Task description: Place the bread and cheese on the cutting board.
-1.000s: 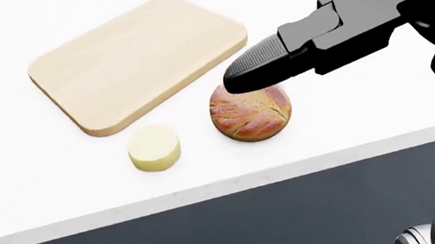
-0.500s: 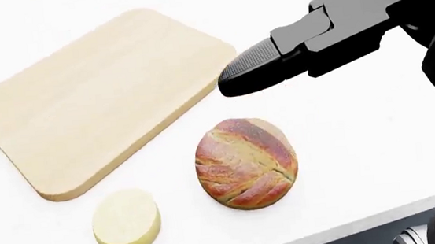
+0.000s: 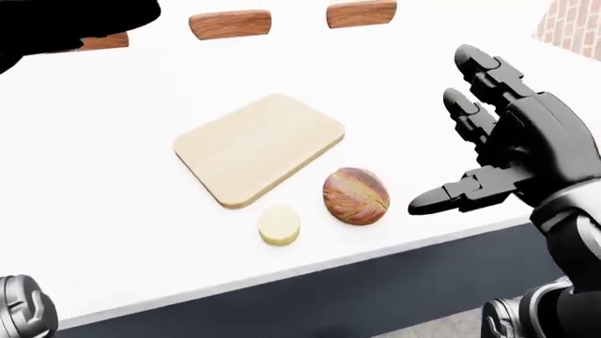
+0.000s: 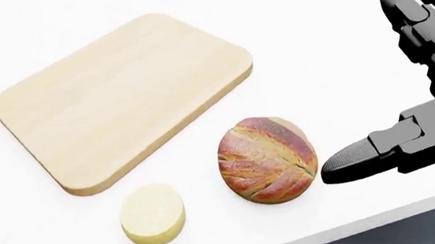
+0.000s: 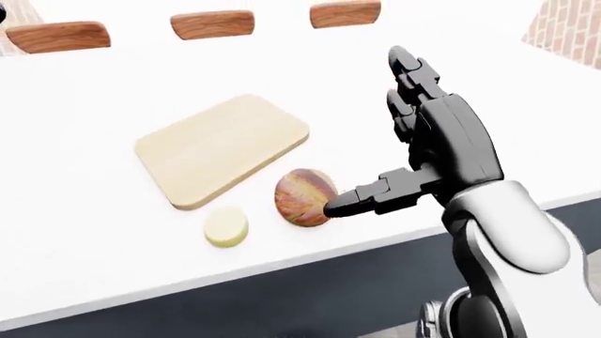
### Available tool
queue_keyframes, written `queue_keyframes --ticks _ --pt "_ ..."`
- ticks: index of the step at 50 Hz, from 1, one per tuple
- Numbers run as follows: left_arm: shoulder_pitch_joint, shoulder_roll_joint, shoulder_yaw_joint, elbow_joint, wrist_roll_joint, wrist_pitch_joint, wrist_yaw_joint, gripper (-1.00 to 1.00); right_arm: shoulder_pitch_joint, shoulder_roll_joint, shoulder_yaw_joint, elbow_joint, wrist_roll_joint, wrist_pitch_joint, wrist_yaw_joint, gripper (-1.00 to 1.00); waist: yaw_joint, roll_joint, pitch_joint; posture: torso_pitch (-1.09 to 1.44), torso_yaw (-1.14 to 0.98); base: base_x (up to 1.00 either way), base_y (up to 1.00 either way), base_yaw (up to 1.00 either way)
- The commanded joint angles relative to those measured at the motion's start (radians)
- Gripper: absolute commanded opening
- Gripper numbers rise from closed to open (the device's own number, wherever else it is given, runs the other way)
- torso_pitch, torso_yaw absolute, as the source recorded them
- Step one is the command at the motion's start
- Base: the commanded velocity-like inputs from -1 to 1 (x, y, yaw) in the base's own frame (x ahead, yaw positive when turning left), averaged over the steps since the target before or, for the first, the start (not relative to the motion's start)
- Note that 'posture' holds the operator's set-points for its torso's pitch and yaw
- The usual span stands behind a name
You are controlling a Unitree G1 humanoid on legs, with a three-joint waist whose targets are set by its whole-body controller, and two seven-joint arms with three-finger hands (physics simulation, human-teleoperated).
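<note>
Black right hand (image 4: 404, 82) spread wide, empty, thumb just beside bread (image 4: 267, 159)

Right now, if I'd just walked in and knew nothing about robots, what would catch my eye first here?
Probably the big black right hand, open, fingers spread, at the right of the left-eye view beside a round crusty bread. Left of the bread lies a pale disc of cheese, and above both sits a bare wooden cutting board on the white counter.
</note>
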State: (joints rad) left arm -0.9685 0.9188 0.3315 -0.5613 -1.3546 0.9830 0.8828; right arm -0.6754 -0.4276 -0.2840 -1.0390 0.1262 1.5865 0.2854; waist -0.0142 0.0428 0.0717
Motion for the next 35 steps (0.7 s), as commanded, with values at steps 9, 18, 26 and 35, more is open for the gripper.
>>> queue_keyframes --ticks 9,18,26,35 --pt "-0.029 0.024 0.012 0.003 -0.002 -0.03 0.007 1.0 0.17 0.001 0.019 -0.008 0.132 -0.188 -0.139 1.0 0.007 -0.006 -0.024 0.0 0.0 0.0 0.0 0.0" --pt "-0.023 0.01 0.008 -0.004 0.016 -0.024 -0.002 1.0 0.199 0.043 0.154 0.0 0.027 -0.249 -0.123 1.0 0.006 -0.003 -0.029 0.0 0.0 0.0 0.0 0.0" --pt "-0.022 -0.001 0.007 -0.005 0.034 -0.018 -0.012 1.0 0.183 0.097 0.308 0.123 -0.169 -0.351 -0.062 1.0 0.003 0.003 -0.033 0.0 0.0 0.0 0.0 0.0" --pt "-0.028 -0.025 0.004 -0.013 0.057 0.001 -0.019 1.0 0.124 0.185 0.359 0.257 -0.367 -0.427 0.067 1.0 0.0 0.014 -0.036 0.0 0.0 0.0 0.0 0.0"
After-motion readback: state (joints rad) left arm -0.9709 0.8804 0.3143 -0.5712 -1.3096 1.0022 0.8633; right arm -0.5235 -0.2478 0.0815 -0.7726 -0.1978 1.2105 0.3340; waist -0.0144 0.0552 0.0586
